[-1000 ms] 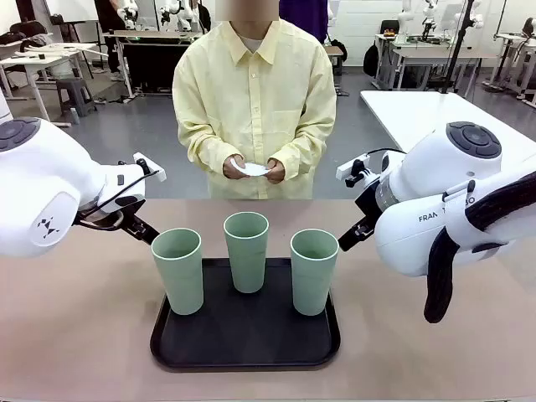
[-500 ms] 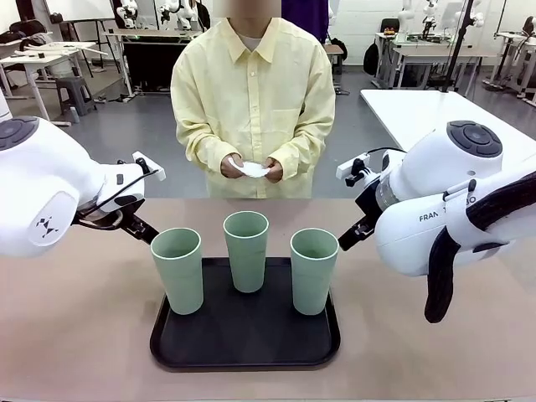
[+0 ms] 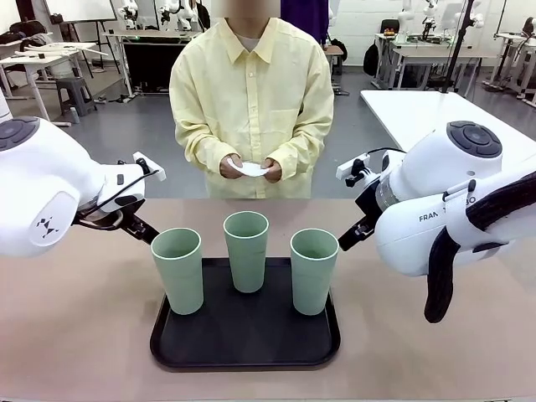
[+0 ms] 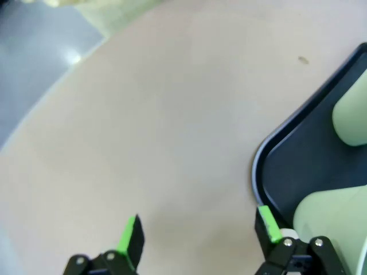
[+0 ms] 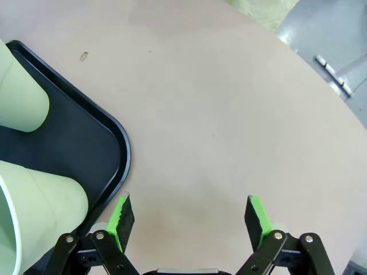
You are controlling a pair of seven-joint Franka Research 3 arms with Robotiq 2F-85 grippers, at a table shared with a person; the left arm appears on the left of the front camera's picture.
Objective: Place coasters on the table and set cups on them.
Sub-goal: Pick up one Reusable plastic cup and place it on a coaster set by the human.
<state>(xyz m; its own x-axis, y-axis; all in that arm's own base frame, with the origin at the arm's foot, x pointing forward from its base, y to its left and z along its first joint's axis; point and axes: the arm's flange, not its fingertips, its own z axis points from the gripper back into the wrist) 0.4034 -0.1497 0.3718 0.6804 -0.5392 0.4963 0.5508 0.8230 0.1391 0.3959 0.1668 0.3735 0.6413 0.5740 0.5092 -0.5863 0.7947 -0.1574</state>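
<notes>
Tabletop spreads open past the tray's rim, apparently on both sides.

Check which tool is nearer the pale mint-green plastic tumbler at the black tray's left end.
Left. The left tool hangs beside that tumbler at the left rim of the tray; the right tool is off its opposite end.

Black tray; person in yellow shirt

Behind the work area I see a grey floor. A white table is at 2 o'clock, more white tables and a grey stool at 10 o'clock, and desks at 1 o'clock.
</notes>
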